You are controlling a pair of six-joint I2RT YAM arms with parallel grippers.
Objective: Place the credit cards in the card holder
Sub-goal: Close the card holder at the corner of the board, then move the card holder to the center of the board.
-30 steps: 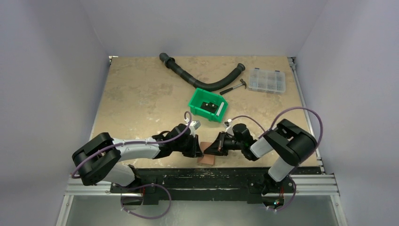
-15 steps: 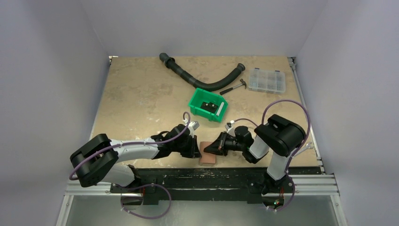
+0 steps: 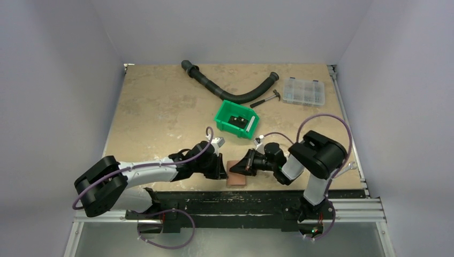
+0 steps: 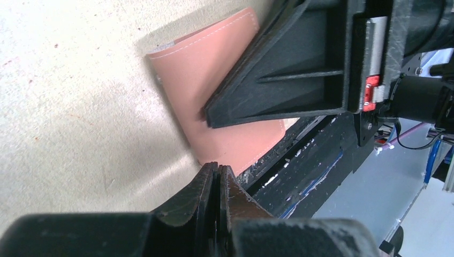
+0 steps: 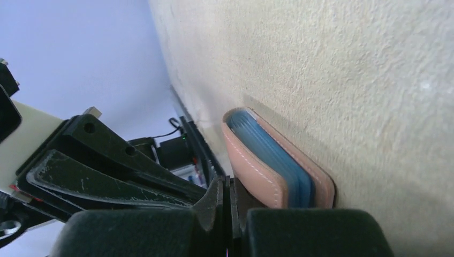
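Observation:
The card holder, a reddish-brown folded wallet, lies flat near the table's front edge. In the right wrist view it is folded, with the light blue card's edge showing between its leaves. The yellow-gold card is not visible. My left gripper is shut and empty, its tips at the wallet's near-left corner. My right gripper is shut and empty, lying low over the wallet's top leaf, its tips beside the fold. The left gripper's fingers face it.
A green bin holding small parts stands just behind the grippers. A black corrugated hose, a small hammer and a clear compartment box lie at the back. The black front rail runs right beside the wallet.
The left arm has moved a little left, and the right arm's elbow has swung up and left. Both grippers are still close to the wallet, which stays in place.

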